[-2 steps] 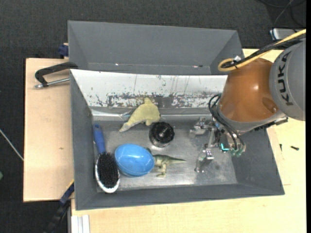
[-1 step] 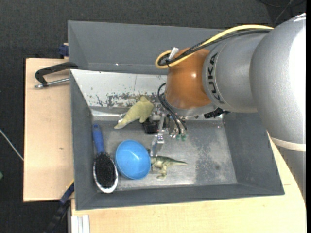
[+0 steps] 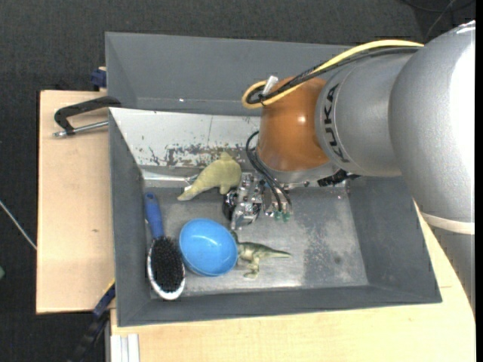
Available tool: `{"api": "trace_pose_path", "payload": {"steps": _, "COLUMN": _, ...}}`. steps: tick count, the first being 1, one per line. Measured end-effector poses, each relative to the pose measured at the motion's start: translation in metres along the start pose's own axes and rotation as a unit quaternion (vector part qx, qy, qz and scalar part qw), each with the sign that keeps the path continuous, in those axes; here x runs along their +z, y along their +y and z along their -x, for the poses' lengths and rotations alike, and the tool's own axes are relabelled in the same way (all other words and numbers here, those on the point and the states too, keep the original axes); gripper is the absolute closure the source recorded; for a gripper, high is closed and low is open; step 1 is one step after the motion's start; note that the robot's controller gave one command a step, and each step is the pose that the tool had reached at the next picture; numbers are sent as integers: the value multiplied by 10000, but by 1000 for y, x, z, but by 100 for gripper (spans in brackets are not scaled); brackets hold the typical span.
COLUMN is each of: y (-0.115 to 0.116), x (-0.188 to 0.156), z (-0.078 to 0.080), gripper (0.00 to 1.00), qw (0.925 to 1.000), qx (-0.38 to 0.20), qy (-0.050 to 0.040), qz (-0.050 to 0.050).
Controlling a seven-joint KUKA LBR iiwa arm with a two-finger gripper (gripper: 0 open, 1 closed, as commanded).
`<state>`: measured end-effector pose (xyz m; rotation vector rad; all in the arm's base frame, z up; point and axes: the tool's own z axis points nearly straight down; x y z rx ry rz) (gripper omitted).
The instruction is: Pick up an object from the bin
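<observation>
The claw [image 3: 247, 202] hangs low in the middle of the grey metal bin [image 3: 329, 241], under the arm's orange wrist cover [image 3: 293, 129]. Its tip is a dark tangle of metal and wiring, and whether it is spread or pressed together cannot be told. Nothing can be made out in its grasp.

Just beside the claw, up and to the left, lies a pale yellow-green toy dinosaur [image 3: 217, 176], soft-looking and matt, with a rounded, humped body and one long, tapering end. It rests on the bin floor close to the back wall. Its long axis runs aslant, from the bulky body at the upper right, nearest the claw, down to the thin end at the lower left. Whether claw and toy touch cannot be told.

Below the claw and a little to the left sits a glossy blue rounded shell [image 3: 207, 247]. Just beside it on the right is a small olive-green dinosaur figure [image 3: 255, 256], its thin tail pointing right. Along the left wall lies a hairbrush [image 3: 165, 266] with black bristles, its blue handle pointing towards the back wall.
</observation>
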<state>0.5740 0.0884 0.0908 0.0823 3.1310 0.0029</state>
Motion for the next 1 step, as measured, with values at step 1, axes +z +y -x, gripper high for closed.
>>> {"api": "trace_pose_path", "payload": {"steps": 1, "y": 15, "x": -120, "z": 4, "gripper": 100, "qw": 10000, "qx": -22, "qy": -22, "qz": 13}}
